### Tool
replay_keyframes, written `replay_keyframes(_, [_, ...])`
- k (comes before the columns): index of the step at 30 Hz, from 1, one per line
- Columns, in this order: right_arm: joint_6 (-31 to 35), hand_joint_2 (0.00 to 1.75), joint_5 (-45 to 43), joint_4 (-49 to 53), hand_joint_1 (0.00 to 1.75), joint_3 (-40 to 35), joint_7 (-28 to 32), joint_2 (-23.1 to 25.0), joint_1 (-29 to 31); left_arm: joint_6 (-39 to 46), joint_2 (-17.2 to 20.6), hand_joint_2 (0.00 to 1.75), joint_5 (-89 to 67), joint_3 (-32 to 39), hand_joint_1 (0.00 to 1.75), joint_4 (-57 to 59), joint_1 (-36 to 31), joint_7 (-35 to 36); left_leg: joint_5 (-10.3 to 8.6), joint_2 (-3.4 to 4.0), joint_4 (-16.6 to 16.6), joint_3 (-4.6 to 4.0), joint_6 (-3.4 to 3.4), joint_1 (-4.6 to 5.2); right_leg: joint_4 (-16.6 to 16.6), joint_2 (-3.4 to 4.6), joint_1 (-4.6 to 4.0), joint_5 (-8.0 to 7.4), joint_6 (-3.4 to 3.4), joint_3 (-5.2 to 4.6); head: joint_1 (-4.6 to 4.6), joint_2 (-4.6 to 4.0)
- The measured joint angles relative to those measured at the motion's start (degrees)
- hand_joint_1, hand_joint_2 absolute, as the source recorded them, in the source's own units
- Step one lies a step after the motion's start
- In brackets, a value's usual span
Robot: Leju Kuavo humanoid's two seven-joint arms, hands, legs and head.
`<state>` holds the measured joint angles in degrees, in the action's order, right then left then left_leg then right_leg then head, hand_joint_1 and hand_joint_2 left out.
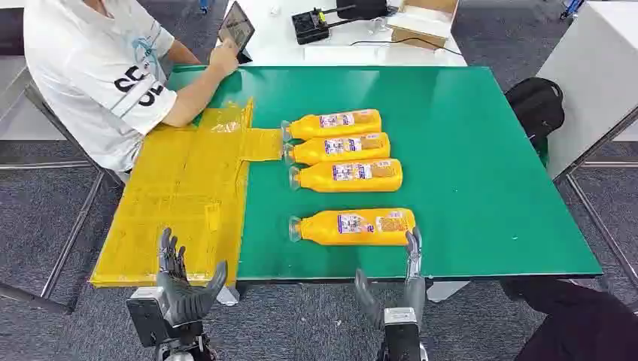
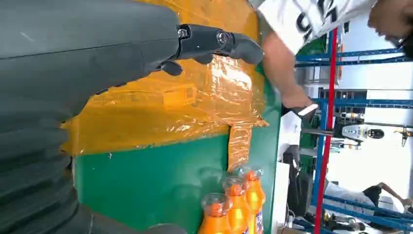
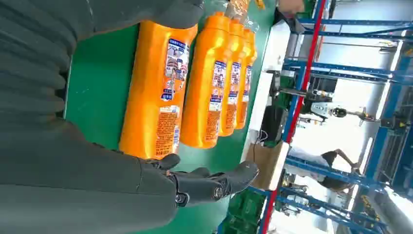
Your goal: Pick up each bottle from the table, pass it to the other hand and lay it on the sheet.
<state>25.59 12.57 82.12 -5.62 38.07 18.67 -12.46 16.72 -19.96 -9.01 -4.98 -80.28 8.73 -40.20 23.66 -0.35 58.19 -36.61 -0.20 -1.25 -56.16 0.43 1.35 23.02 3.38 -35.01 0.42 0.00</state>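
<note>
Several orange bottles lie on their sides on the green table (image 1: 466,150), clear caps pointing toward the yellow sheet (image 1: 180,195). The nearest bottle (image 1: 352,226) (image 3: 156,87) lies apart from the other three (image 1: 338,149) (image 3: 219,83). My right hand (image 1: 395,289) (image 3: 195,183) is open at the table's front edge, fingers upright just beside the nearest bottle's base, holding nothing. My left hand (image 1: 179,282) (image 2: 146,48) is open at the front edge of the sheet (image 2: 160,107), fingers spread, empty. The bottle necks (image 2: 234,204) lie beyond the sheet in the left wrist view.
A person in a white shirt (image 1: 98,68) sits at the table's far left corner, forearm resting on the sheet's far end, touching a tablet (image 1: 235,30). A black bag (image 1: 536,105) sits beyond the table's right side. White tables with boxes stand behind.
</note>
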Motion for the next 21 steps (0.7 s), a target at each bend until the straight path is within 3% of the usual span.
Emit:
replay_keyframes(13, [-1.07,1.75,0.35,0.07,0.00,1.01,0.00,0.00,-0.23,0.55,-0.02,1.75,-0.15,-0.61,0.00,0.66,-0.28,0.00,0.00,0.01,0.00,0.01,0.00,0.00,0.01,0.00,0.00,0.00,0.00,-0.01,0.00,0.00])
replay_keyframes(21, [-2.34,1.75,8.33,0.07,0.00,1.62,-0.20,0.00,-0.22,0.50,-0.02,1.75,-0.96,-0.87,0.00,1.07,-0.68,0.00,0.00,0.02,0.00,0.01,0.00,0.00,0.00,0.00,0.00,0.00,0.00,-0.01,-0.02,0.00])
